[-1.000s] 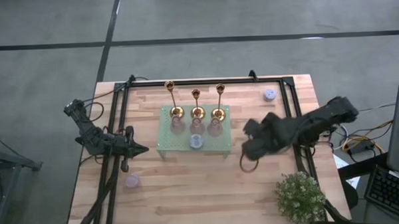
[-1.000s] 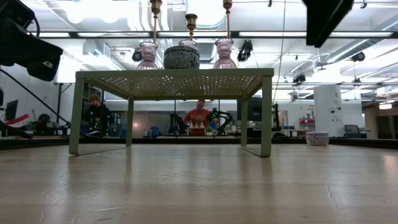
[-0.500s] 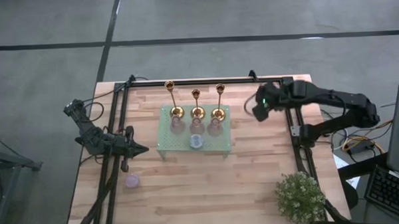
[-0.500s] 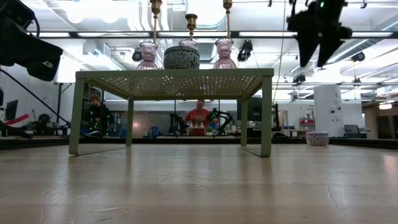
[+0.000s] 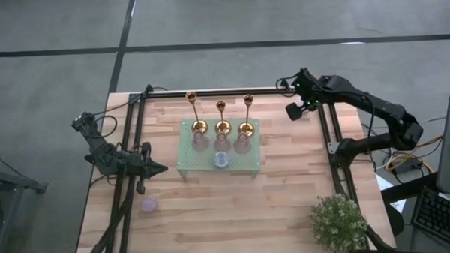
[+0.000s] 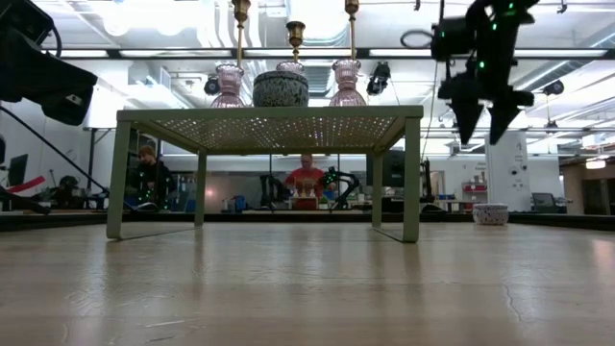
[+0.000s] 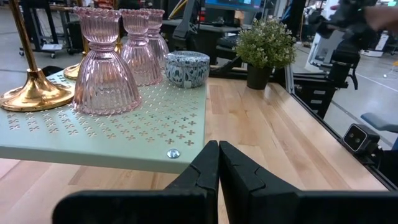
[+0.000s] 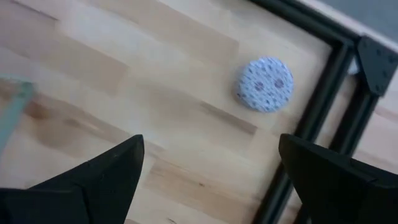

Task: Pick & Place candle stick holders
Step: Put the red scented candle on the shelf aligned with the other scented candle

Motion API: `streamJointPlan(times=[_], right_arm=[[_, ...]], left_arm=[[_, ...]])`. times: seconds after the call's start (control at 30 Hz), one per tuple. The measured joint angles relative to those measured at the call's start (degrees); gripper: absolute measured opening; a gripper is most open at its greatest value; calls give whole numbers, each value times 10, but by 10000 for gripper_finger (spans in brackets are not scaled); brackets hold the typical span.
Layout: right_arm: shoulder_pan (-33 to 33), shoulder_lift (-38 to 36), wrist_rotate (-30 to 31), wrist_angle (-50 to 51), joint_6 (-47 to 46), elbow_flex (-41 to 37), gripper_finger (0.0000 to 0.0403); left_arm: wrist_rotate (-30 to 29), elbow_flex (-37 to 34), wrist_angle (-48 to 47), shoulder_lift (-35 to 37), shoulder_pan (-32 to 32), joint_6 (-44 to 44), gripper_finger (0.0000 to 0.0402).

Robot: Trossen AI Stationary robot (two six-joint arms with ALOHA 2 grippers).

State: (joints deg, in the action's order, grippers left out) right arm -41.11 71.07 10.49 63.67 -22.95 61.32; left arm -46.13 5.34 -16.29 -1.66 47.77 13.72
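Your three candle stick holders point(image 5: 221, 117) already stand on the green rack point(image 5: 245, 165), while right gripper point(image 5: 293, 111) hovers with fingers spread and left gripper point(image 5: 160, 169) rests pressed together.

The dark right arm reaches over the far right corner of the desk, its two-finger gripper point(image 5: 295, 111) pointing down with jaws spread wide and empty. The dark left arm holds still well above the desk's left edge, its gripper point(image 5: 160, 169) pinched closed.
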Motion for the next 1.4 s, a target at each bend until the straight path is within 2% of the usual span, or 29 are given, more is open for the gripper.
streamJointPlan(times=[0.37, 0.7, 1.0, 1.2, 1.4], right_arm=[[-77, 39, -2, -68, 17, -48, 366], [-122, 115, 0, -131, 20, -79, 366], [-136, 170, 2, -173, 18, -82, 366], [-140, 179, 16, -178, 18, -82, 366], [-141, 176, 15, -191, -35, -83, 366]], left_arm=[[0, 0, 0, 0, 0, 0, 14], [0, 0, 0, 0, 0, 0, 14], [0, 0, 0, 0, 0, 0, 14], [0, 0, 0, 0, 0, 0, 14], [0, 0, 0, 0, 0, 0, 14]])
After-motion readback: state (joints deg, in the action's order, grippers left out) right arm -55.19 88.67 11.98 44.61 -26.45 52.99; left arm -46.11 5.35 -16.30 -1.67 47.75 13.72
